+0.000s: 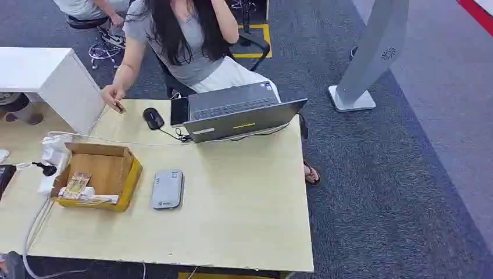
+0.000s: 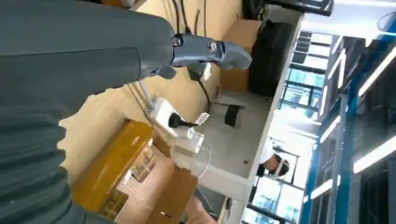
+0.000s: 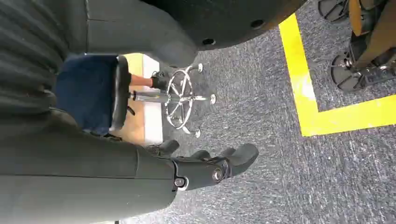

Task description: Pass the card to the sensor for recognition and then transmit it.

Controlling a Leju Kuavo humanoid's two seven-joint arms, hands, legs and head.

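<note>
A small card is pinched in a person's hand over the table's far left corner. The grey flat sensor lies on the wooden table, right of an open cardboard box. My left hand hangs beside the table edge with its thumb stretched out and nothing in it; the box lies beyond it. My right hand hangs over grey carpet, fingers extended and holding nothing.
An open laptop, a phone and a black mouse sit at the table's far side in front of the seated person. A white power strip with cables lies left of the box. A stool stands on the carpet.
</note>
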